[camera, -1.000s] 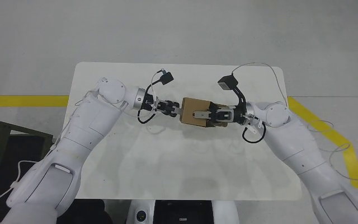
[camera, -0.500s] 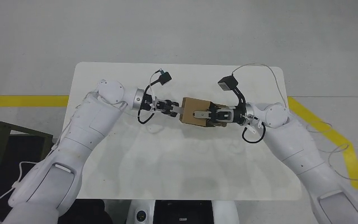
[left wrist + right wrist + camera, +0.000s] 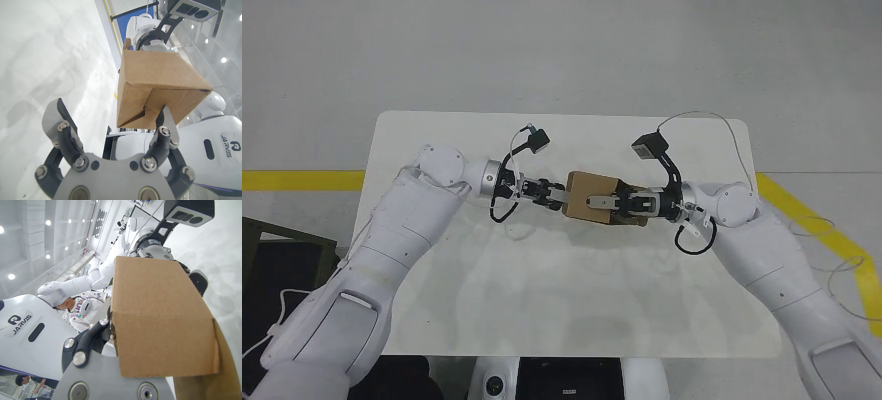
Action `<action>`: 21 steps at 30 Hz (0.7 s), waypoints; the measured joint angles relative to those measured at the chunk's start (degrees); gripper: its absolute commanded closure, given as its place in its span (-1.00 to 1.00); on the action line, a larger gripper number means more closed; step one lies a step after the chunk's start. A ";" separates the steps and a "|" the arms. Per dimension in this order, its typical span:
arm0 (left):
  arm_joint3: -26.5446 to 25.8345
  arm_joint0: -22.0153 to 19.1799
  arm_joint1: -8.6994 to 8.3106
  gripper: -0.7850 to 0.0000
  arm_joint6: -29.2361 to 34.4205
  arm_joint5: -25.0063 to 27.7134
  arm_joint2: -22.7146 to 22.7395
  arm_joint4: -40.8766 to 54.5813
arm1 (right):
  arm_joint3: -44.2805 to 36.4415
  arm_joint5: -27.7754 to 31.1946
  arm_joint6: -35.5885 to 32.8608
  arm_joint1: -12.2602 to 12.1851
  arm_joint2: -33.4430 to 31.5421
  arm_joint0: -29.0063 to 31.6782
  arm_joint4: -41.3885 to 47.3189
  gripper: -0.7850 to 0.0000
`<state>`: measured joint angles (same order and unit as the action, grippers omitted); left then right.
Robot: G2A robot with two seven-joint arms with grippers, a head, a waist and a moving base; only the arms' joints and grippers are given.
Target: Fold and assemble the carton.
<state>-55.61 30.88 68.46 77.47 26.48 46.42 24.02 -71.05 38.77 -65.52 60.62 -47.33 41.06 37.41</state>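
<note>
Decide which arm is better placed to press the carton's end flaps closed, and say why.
Probably left: the left gripper is open at the carton's folded end, one finger touching a flap, while the right gripper is busy holding the carton.

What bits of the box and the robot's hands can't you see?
- Right wrist view: the carton covers the right gripper's second finger.
- Left wrist view: the carton's far end is behind its own walls.
- Top view: the left gripper is too small to judge its opening.
</note>
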 measured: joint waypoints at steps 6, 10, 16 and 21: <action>1.12 -0.60 0.29 -1.00 0.24 0.12 -0.16 -0.23 | 0.53 -0.26 -0.26 -0.10 -0.25 0.07 -0.52 1.00; 2.24 -0.92 -0.15 -1.00 0.04 0.29 0.80 -1.67 | 2.21 -1.12 -1.11 -0.13 -0.16 -0.29 -2.19 1.00; 1.30 -1.00 -1.81 -1.00 -2.21 2.57 4.12 -5.98 | 5.75 -2.92 -2.01 0.84 1.22 -2.33 -4.29 1.00; -2.86 0.41 -3.51 -1.00 -6.38 6.75 7.50 -11.01 | 8.08 -6.77 -2.97 2.55 4.49 -5.17 -6.97 1.00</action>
<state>-58.46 31.29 64.95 71.09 33.23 53.92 13.01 -62.97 32.01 -68.48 63.17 -42.84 35.90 30.43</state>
